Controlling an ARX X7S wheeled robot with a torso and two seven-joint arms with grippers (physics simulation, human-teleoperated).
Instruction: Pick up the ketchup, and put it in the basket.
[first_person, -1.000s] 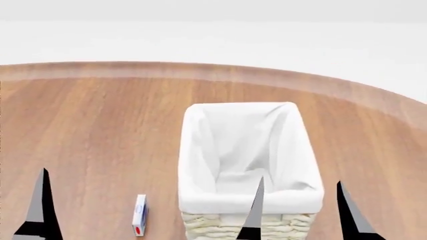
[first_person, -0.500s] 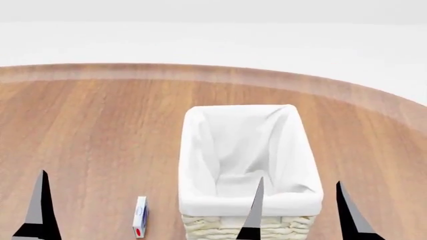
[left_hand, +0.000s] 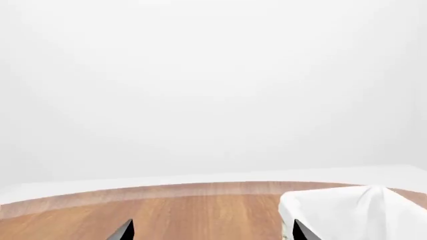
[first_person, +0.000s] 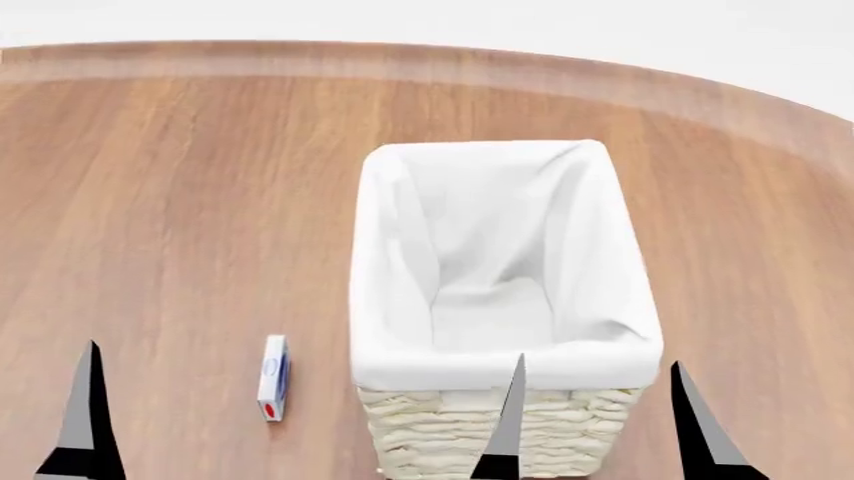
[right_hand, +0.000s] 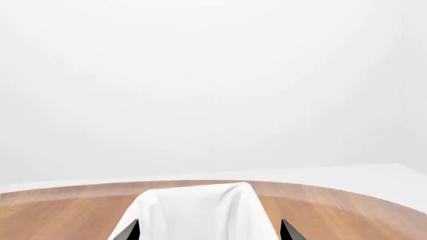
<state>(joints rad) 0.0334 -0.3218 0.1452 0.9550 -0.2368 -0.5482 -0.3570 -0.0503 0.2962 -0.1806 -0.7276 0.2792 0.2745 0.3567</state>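
The basket (first_person: 370, 262), cream wicker with a white cloth liner, stands in the middle of the wooden table and holds nothing I can see. The ketchup is out of view in every frame. My right gripper (first_person: 598, 385) is open, and its fingers straddle the basket's near right corner in the head view. The right wrist view shows the basket's liner (right_hand: 197, 210) between the open jaws of this gripper (right_hand: 208, 231). My left gripper (left_hand: 212, 231) is open and empty. Only one of its fingers (first_person: 88, 410) shows in the head view. The basket (left_hand: 350, 210) lies to one side of it.
A small white-and-blue box with a red spot (first_person: 272, 376) lies flat on the table just left of the basket. The round wooden table's far edge (first_person: 441, 58) curves across the back, with a plain white floor beyond it.
The head view has tilted down: the basket, the small box and the table's far edge sit higher in the picture. Both grippers stay at the same spots in the view, still open.
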